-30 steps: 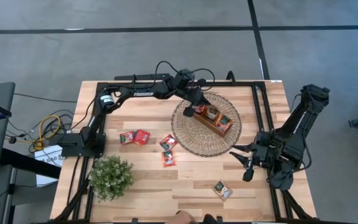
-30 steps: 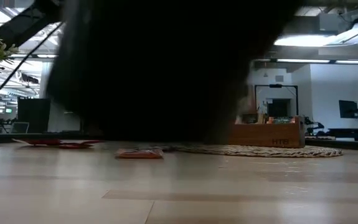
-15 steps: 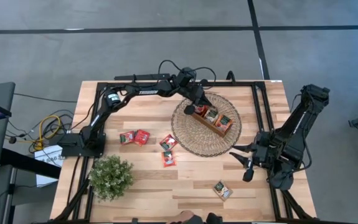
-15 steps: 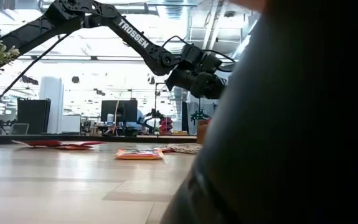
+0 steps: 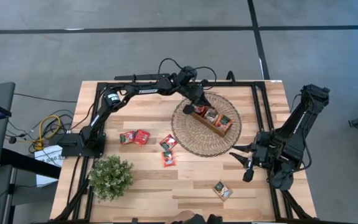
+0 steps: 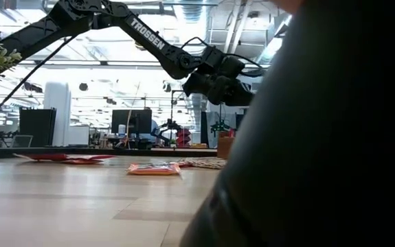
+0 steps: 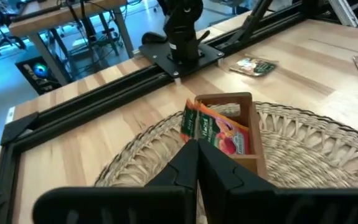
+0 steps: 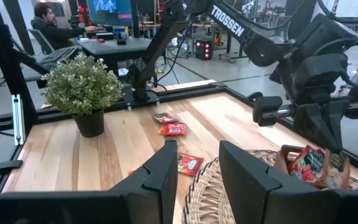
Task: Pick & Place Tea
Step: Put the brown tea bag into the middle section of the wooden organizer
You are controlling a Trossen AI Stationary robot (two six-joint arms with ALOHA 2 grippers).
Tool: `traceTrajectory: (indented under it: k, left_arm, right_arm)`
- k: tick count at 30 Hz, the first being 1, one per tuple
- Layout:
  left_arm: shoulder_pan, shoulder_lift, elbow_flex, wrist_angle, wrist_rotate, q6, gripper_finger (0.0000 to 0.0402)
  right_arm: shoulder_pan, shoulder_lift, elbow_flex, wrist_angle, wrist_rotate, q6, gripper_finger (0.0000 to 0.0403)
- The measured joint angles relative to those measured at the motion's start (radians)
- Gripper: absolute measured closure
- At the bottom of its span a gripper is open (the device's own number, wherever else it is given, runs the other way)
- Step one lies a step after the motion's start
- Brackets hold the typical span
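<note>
Sachets (image 7: 213, 127) stand in the tray's (image 7: 253, 134) end compartment just beyond the left gripper's (image 7: 197, 163) closed, empty jaws.

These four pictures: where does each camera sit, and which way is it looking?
High view: overhead, straight down on the table; both arms show.
Low view: at tabletop height, looking across; the left arm reaches in, something dark blocks the right side.
Left wrist view: on the left arm, looking past the left gripper, shut, at the wooden tray.
Right wrist view: on the right arm, past the right gripper, open, toward the potted plant.
Both wrist views share the tray.
</note>
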Motion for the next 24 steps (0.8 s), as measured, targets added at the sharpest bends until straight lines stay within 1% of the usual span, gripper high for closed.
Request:
traceTrajectory:
  k: [5,8,13,24]
  left_arm:
    - [-0.005,0.000,0.000,0.010,-0.051,-0.010,0.0401]
    - [-0.015,0.000,0.000,0.004,-0.080,0.014,0.0401]
    - [-0.029,0.001,0.000,-0.053,-0.088,0.113,0.0401]
    - [-0.035,0.001,0.000,-0.059,-0.124,0.159,0.0401]
  right_arm:
    - [0.000,0.000,0.000,0.000,0.000,0.000,0.0295]
    - [0.000,0.000,0.000,0.000,0.000,0.000,0.0295]
    - [0.000,0.000,0.000,0.000,0.000,0.000,0.0295]
    - [0.000,0.000,0.000,0.000,0.000,0.000,0.0295]
